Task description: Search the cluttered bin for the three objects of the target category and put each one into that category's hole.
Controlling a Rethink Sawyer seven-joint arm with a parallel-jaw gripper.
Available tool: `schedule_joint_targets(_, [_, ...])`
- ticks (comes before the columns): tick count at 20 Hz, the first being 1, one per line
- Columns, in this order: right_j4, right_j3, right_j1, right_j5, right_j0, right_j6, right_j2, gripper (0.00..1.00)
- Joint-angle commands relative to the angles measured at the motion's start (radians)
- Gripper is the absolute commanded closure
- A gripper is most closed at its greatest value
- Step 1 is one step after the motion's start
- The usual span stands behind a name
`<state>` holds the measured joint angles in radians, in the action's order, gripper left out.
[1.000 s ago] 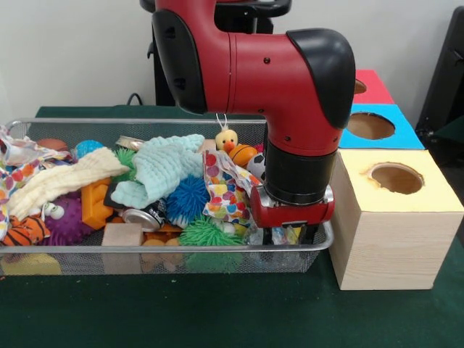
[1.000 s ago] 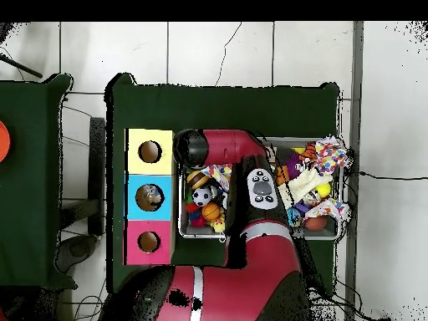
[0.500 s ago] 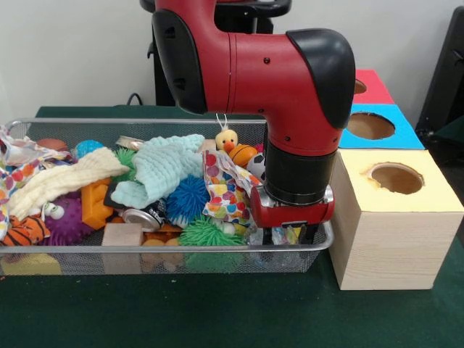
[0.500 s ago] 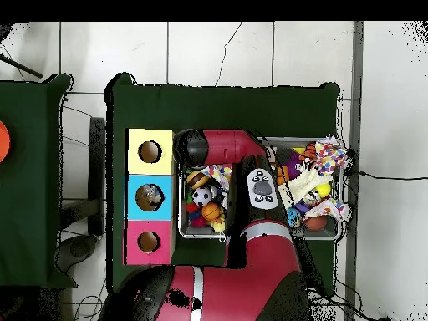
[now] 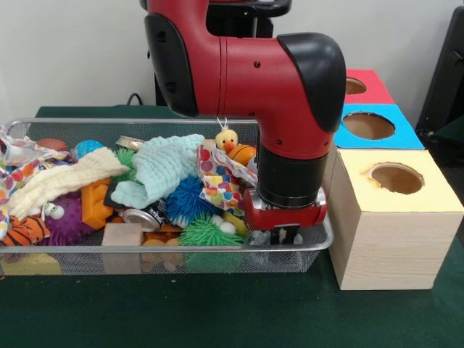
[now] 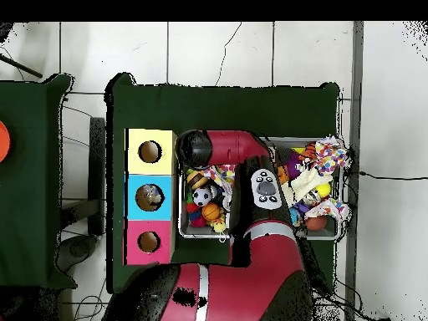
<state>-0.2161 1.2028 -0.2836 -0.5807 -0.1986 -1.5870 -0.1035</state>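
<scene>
My gripper (image 5: 279, 233) is down inside the right end of the wire bin (image 5: 167, 248), its tips hidden behind the rim and the clutter. A polka-dot cloth (image 5: 220, 181) lies against its left side, with a green spiky ball (image 5: 205, 233) and a blue spiky ball (image 5: 187, 199) close by. Behind them sit a yellow duck (image 5: 227, 138) and an orange ball (image 5: 243, 154). In the overhead view a soccer ball (image 6: 201, 197) and the orange ball (image 6: 210, 212) lie at the bin's left end, beside the arm. Nothing shows held.
Three boxes with round holes stand beside the bin: yellow (image 5: 395, 210), blue (image 5: 371, 125), red (image 5: 362, 85). Elsewhere in the bin lie a mint cloth (image 5: 163, 165), a cream cloth (image 5: 61, 181), an orange block (image 5: 95, 203), a wooden block (image 5: 122, 235) and a can (image 5: 142, 217).
In the front view the arm has shifted a little left. The polka-dot cloth has been nudged left, and the soccer ball is now hidden behind the wrist.
</scene>
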Motion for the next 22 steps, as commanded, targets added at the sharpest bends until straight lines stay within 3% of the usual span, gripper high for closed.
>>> schedule_joint_targets(1, [-0.008,0.02,0.048,0.015,-0.029,-0.064,-0.044,1.0])
schedule_joint_targets(10, [0.033,0.202,-0.16,-0.042,-0.03,-0.08,-0.058,1.0])
schedule_joint_targets(22, [0.079,0.265,-0.265,-0.118,-0.011,-0.093,-0.048,1.0])
